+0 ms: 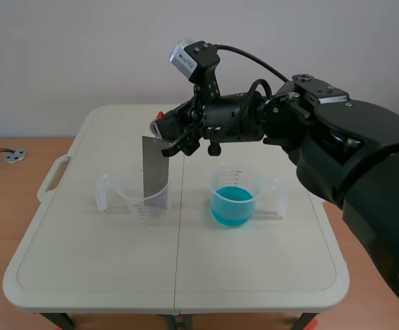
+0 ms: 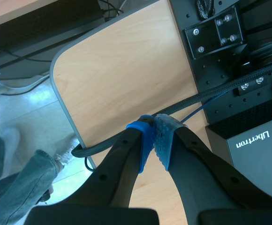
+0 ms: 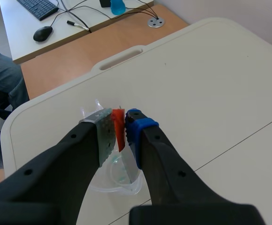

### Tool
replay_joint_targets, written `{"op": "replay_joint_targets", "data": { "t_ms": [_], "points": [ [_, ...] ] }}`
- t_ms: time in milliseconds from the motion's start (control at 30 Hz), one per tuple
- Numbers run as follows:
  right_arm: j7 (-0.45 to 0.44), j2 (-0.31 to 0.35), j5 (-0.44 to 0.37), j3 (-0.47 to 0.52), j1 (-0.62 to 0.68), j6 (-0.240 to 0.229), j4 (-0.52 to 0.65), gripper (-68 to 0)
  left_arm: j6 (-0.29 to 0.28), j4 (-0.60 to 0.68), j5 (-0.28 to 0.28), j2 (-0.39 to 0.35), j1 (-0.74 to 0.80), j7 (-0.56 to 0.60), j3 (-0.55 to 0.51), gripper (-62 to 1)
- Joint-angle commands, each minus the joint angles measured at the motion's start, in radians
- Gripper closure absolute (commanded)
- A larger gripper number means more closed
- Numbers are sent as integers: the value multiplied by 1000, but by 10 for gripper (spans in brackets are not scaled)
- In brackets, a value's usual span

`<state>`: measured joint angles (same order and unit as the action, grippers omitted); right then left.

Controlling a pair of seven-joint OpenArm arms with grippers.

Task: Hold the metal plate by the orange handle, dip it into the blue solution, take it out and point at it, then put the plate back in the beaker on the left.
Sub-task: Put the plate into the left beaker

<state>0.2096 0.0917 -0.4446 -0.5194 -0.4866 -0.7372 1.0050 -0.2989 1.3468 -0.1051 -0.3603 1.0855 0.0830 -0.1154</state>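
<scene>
- A plain pale wall (image 1: pixel 69 48) stands behind the cream folding worktop (image 1: pixel 103 268).
- The worktop sits on a wooden desk (image 1: pixel 0 199).
- A white desk (image 3: pixel 26 47) nearby carries a keyboard (image 3: pixel 37 7) and mouse (image 3: pixel 42 33).

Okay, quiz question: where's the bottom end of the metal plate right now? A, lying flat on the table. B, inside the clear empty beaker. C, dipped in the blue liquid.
B: the metal plate stands upright with its lower end inside the clear beaker, held at the orange handle by the right end effector, apart from the beaker of blue solution.
</scene>
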Motion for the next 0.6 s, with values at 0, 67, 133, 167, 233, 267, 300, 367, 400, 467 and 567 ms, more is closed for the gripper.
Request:
{"op": "replay_joint_targets", "data": {
  "t_ms": [0,67,133,167,233,267,300,367,400,467,567],
  "points": [
    [-14,2,-8,2,-18,-8,5,-141,-3,7,-2,-3,8,10,-5,-15],
    [-14,3,-7,2,-18,-8,5,-206,-3,7,-2,-3,8,10,-5,-15],
    [-14,3,-7,2,-18,-8,5,-308,-3,7,-2,-3,8,10,-5,-15],
    [-15,3,-8,2,-18,-8,5,-369,-3,7,-2,-3,8,10,-5,-15],
    [-27,2,-8,2,-18,-4,5,-467,-3,7,-2,-3,8,10,-5,-15],
    [-33,3,-8,3,-18,1,5,-495,-3,7,-2,-3,8,10,-5,-15],
    [-37,3,-9,4,-18,8,5,-519,-3,7,-2,-3,8,10,-5,-20],
    [-50,3,-12,4,-18,16,5,-573,-3,7,32,-3,8,10,-5,-109],
    [-59,3,-13,4,-18,16,5,-601,-3,7,59,-3,8,10,-5,-199],
    [-78,5,-26,4,-18,16,6,-649,-3,7,103,-3,1,5,-5,-450],
    [-87,6,-38,17,-17,19,6,-665,14,6,91,-3,-6,-5,-5,-623]
  ]
}}
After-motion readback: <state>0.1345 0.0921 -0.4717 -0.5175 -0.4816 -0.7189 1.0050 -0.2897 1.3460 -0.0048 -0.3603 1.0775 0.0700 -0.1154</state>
